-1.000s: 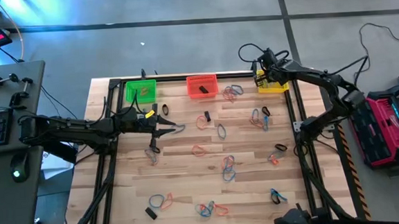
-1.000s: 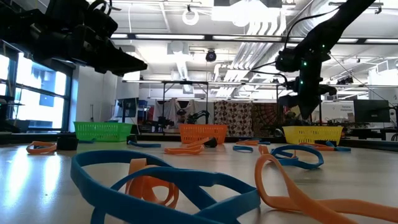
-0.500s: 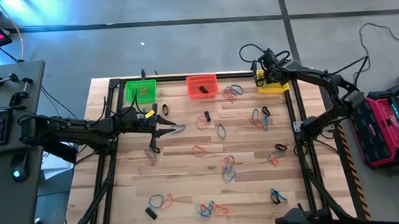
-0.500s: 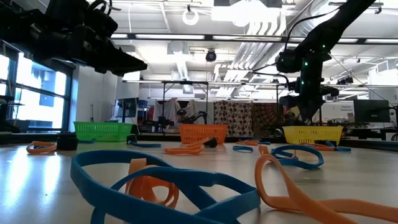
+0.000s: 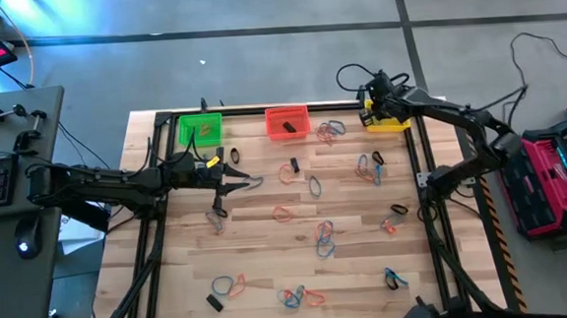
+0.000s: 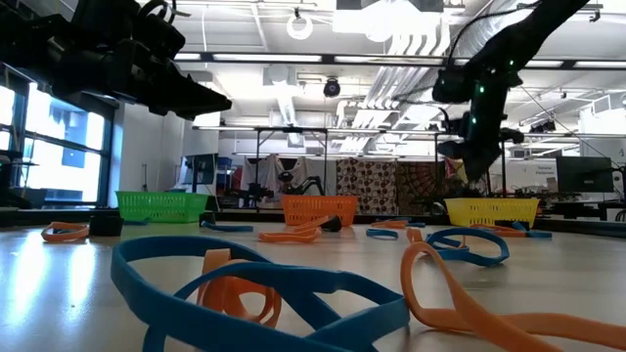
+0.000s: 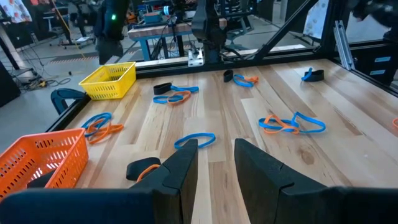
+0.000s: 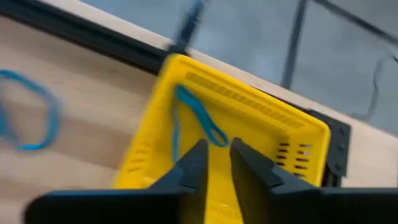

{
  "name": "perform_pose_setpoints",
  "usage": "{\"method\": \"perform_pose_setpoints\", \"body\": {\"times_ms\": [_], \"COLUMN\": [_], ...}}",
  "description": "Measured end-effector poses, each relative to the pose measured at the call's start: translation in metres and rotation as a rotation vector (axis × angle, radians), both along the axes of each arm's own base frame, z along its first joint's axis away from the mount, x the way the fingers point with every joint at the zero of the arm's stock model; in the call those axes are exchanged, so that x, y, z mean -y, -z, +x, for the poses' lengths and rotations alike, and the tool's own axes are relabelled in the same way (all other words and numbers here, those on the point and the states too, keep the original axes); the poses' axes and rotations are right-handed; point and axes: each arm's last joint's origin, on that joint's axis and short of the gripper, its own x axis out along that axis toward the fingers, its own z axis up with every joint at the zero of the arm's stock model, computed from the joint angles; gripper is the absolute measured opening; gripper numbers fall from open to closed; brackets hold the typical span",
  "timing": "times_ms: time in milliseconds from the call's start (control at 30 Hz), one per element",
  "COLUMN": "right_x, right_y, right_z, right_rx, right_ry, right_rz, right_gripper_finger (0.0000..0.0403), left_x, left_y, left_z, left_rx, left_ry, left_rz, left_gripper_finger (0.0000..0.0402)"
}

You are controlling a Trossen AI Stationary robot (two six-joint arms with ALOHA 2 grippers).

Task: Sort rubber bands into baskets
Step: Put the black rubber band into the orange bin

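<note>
From above, the right end effector (image 5: 370, 105) hangs over the yellow basket (image 5: 392, 124) at the tabletop's (image 5: 269, 249) far right. Its wrist view shows fingers slightly apart, a blue rubber band (image 8: 198, 122) inside the basket. The left end effector (image 7: 214, 163), fingers apart, hovers mid-table holding nothing.

Three baskets (image 5: 200, 131), two arms (image 5: 98, 185), many scattered rubber bands (image 5: 315, 187), uncountable.
</note>
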Motion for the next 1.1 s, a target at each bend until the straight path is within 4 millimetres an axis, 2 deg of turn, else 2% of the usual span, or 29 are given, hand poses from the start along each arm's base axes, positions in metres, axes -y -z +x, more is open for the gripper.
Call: {"method": "perform_pose_setpoints", "body": {"times_ms": [100,233,500,700,900,1100], "right_x": [-0.012,-0.027,-0.056,-0.077,-0.095,-0.105], "right_y": [-0.014,-0.027,-0.032,-0.043,-0.045,-0.045], "right_z": [0.007,0.021,0.067,0.091,0.101,0.105], "right_rx": [0.050,0.153,0.283,0.392,0.372,0.384], "right_ry": [-0.079,-0.198,-0.431,-0.542,-0.554,-0.561], "right_rz": [-0.037,-0.068,-0.139,-0.220,-0.275,-0.285], "right_gripper_finger": [0.0009,0.0014,0.0003,0.0001,0.0000,0.0000], "left_x": [0.000,0.000,0.000,0.000,0.000,0.000], "left_y": [0.000,0.000,0.000,0.000,0.000,0.000], "left_z": [0.000,0.000,0.000,0.000,0.000,0.000], "left_rx": [0.000,0.000,0.004,0.001,0.000,0.000], "left_ry": [0.000,0.000,0.000,0.000,0.000,0.000], "left_rz": [0.000,0.000,0.001,0.001,0.000,0.000], "left_gripper_finger": [0.0099,0.0099,0.0099,0.0099,0.0099,0.0099]}}
